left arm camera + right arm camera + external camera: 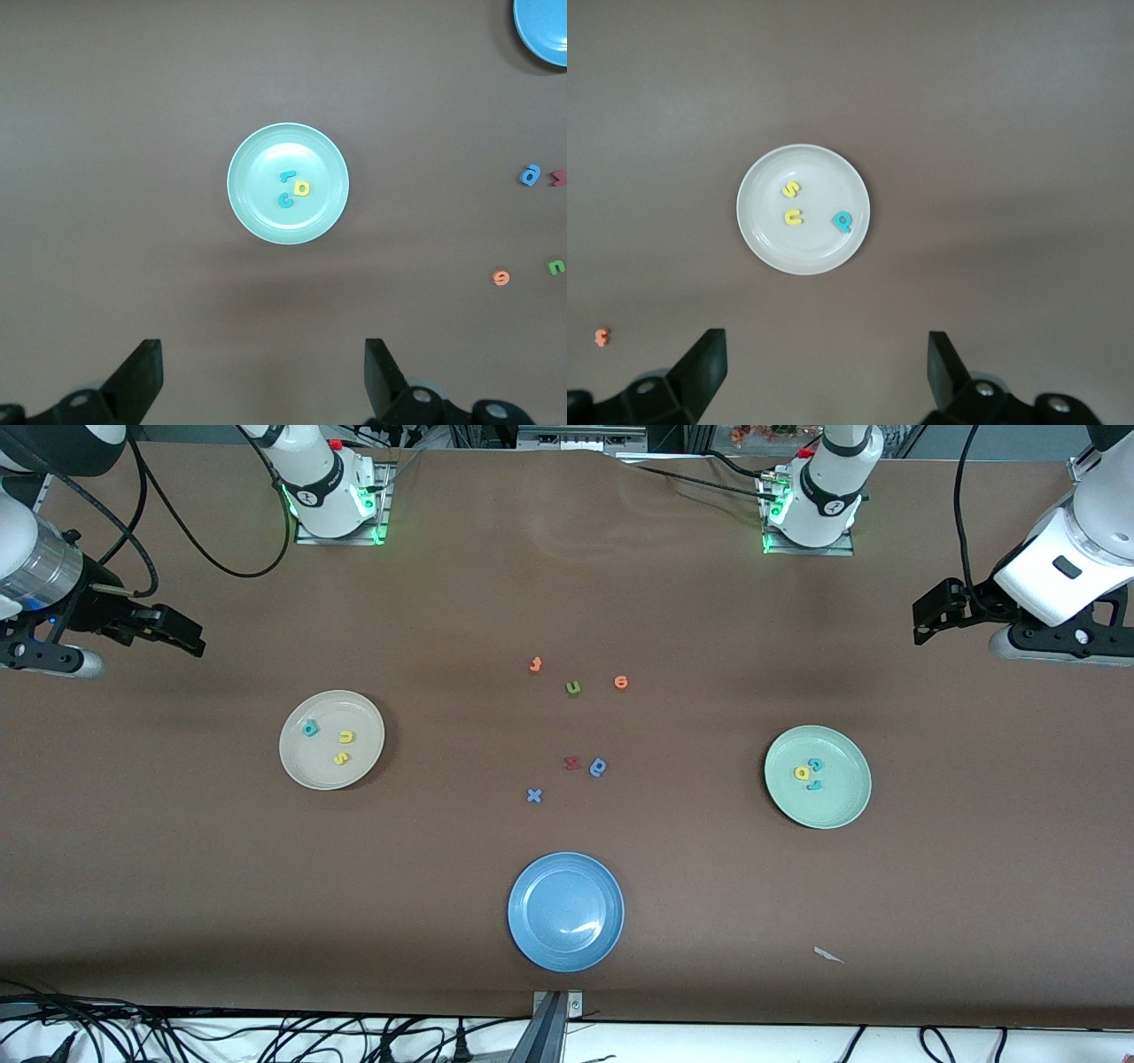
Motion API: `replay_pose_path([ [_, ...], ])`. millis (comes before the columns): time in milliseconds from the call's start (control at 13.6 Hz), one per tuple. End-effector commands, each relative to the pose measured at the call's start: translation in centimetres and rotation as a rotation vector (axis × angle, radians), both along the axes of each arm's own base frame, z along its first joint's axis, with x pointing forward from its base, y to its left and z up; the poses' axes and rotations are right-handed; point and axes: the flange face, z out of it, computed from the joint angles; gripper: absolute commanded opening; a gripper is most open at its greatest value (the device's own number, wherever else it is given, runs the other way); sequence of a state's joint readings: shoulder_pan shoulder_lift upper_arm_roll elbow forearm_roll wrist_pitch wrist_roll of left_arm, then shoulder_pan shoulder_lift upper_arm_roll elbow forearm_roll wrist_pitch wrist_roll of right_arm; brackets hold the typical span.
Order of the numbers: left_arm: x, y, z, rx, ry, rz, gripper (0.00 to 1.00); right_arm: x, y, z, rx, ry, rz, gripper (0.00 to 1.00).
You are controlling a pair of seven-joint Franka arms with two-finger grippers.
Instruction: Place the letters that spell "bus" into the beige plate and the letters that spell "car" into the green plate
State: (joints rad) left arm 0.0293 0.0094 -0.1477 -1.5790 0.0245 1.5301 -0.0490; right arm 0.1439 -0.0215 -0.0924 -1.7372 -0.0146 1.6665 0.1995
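Brown covering spreads over the counter [567, 584]. Using the blue plate [565, 911] as landmark: the beige plate [331, 740] lies farther from the front camera, toward the right arm's end, holding the teal "b" [309, 728], yellow "u" [346, 736] and yellow "s" [341, 758]. The green plate [818, 777] lies toward the left arm's end, holding the "c" [815, 763], "a" [802, 773] and "r" [816, 784]. The left end effector [930, 615] and right end effector [182, 636] hang released, waiting over bare counter.
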Motion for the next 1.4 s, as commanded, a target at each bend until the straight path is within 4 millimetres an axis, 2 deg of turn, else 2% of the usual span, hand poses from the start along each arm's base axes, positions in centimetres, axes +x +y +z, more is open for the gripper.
replay_pose_path([
  [0,-0.3,0.1,0.9,-0.009,-0.003,-0.007,1.00,0.5,-0.2,1.3,-0.006,-0.031,0.014,1.00],
  [295,-0.4,-0.1,1.0,-0.009,-0.005,-0.010,1.00,0.4,-0.3,1.3,-0.012,-0.005,0.014,1.00],
  [369,-0.5,-0.1,1.1,-0.008,0.000,-0.008,1.00,0.7,0.2,2.0,-0.017,-0.013,0.023,1.00],
  [590,-0.4,-0.1,1.0,-0.008,0.001,-0.007,1.00,2.2,0.5,2.1,-0.020,0.013,0.022,1.00],
  [1328,-0.6,-0.1,1.0,-0.007,0.006,-0.005,1.00,2.2,0.2,1.8,-0.011,0.023,0.038,1.00],
])
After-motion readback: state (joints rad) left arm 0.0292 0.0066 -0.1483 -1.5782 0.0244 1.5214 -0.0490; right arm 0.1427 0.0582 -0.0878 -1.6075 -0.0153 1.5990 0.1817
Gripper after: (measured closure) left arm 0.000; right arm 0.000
